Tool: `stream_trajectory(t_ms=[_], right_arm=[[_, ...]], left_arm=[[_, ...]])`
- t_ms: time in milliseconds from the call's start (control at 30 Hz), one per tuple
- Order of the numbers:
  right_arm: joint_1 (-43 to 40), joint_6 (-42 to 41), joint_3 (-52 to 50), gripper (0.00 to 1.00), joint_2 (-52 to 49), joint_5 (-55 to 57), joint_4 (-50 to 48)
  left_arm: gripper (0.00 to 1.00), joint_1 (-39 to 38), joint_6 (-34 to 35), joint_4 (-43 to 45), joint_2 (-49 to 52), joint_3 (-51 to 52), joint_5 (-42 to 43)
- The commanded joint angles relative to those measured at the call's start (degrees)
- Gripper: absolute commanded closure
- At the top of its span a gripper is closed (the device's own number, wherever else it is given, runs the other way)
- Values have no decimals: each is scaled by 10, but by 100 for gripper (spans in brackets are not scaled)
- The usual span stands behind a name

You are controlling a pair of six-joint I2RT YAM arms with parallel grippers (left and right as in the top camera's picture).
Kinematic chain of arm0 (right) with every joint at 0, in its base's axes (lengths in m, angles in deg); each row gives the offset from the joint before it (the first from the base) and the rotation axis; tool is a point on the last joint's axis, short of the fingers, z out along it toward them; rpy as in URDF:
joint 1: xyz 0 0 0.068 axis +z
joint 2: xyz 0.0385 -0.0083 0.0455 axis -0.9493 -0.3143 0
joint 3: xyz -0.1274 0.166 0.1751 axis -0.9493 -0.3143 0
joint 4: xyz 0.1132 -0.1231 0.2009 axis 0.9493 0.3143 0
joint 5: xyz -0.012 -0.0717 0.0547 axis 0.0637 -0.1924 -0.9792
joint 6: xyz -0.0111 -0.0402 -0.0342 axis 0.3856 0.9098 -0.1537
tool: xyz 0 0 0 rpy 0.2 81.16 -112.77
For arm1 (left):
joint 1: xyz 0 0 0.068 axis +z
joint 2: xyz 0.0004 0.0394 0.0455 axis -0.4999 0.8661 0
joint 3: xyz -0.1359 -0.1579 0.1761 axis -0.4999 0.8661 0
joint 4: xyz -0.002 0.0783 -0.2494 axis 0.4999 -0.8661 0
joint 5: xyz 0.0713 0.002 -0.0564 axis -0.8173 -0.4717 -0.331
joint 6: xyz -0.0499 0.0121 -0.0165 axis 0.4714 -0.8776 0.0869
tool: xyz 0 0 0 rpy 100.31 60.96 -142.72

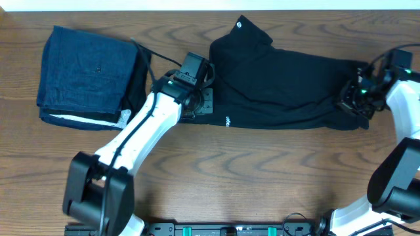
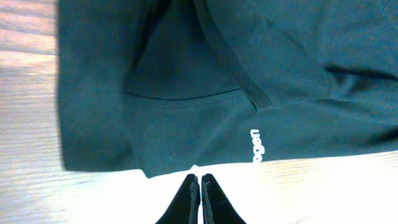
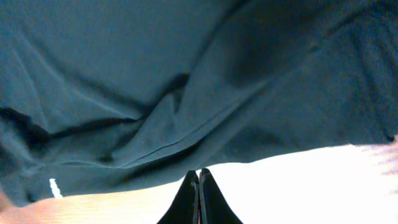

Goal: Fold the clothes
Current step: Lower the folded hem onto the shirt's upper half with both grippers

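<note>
On the left of the wooden worktop (image 1: pixel 262 170), a folded blue garment (image 1: pixel 85 72), with a white edge along its near side. Just right of it, the left hand (image 1: pixel 200 105), at the left end of the black shirt (image 1: pixel 282 85). Fingers (image 2: pixel 186 199) pressed together in the wrist view, nothing between them, tips right at the near hem, close to a small white logo (image 2: pixel 255 145). Shirt stretched left to right across the middle and right of the worktop as a long band, one corner poking toward the far side with a small white mark (image 1: pixel 239 25). At its right end, the right hand (image 1: pixel 357 98). Fingers (image 3: pixel 186 199) closed tight there too, gripping nothing visible, tips at the near edge of the rumpled fabric, bare worktop beneath.
</note>
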Motion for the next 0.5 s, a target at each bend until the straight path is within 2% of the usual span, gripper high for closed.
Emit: stream_trajectory(t_ms=[0,200,467], right_arm=[[26,-1,-8,99,-4,78,2],[36,-67,-50,99,-4,202,-13],[17,-64,-153,99,-4,220,-169]], left_arm=[[94,0,10,16,36,9,17],[94,0,9,36,77,9,23],[94,0,9,45,96,9,23]])
